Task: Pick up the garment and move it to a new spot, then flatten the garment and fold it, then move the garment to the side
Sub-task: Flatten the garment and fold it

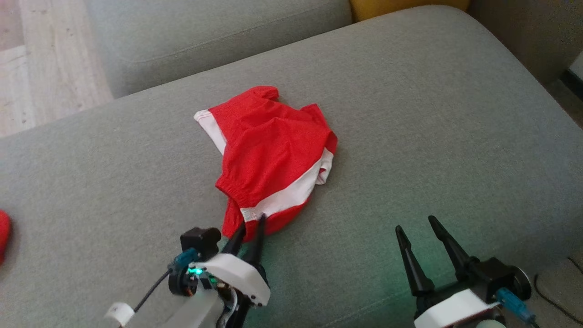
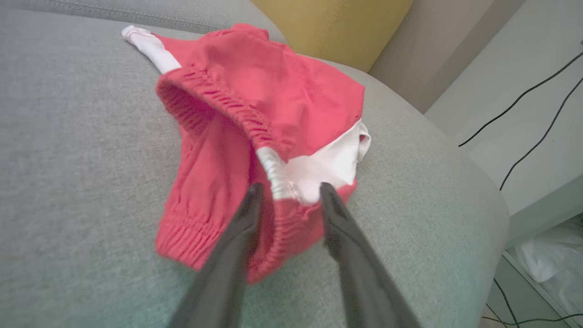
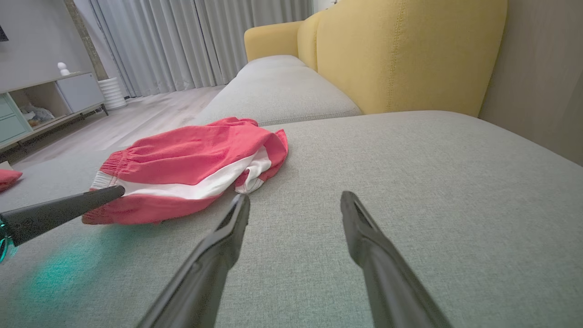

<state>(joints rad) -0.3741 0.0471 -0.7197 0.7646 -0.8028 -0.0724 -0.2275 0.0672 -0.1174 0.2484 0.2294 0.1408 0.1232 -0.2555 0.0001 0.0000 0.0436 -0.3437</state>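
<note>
The garment (image 1: pixel 273 150) is a crumpled red cloth with a white band and a gathered elastic edge, lying mid-cushion. My left gripper (image 1: pixel 252 223) is at its near end. In the left wrist view the left gripper (image 2: pixel 289 191) has its fingers partly closed on either side of the garment's (image 2: pixel 273 91) elastic edge, a gap still between them. My right gripper (image 1: pixel 415 223) hovers open over bare cushion to the right. In the right wrist view the right gripper (image 3: pixel 295 197) has nothing between its fingers, the garment (image 3: pixel 191 159) lies ahead to the left, and a finger of my left gripper (image 3: pixel 68 207) touches it.
The grey sofa cushion (image 1: pixel 455 114) stretches wide around the garment. Another red cloth (image 1: pixel 2 232) lies at the far left edge. A second grey cushion (image 1: pixel 205 36) and the yellow backrest (image 3: pixel 401 54) lie behind. Wood floor (image 1: pixel 45 68) is left; black cables (image 2: pixel 524 105) run beyond the cushion's end.
</note>
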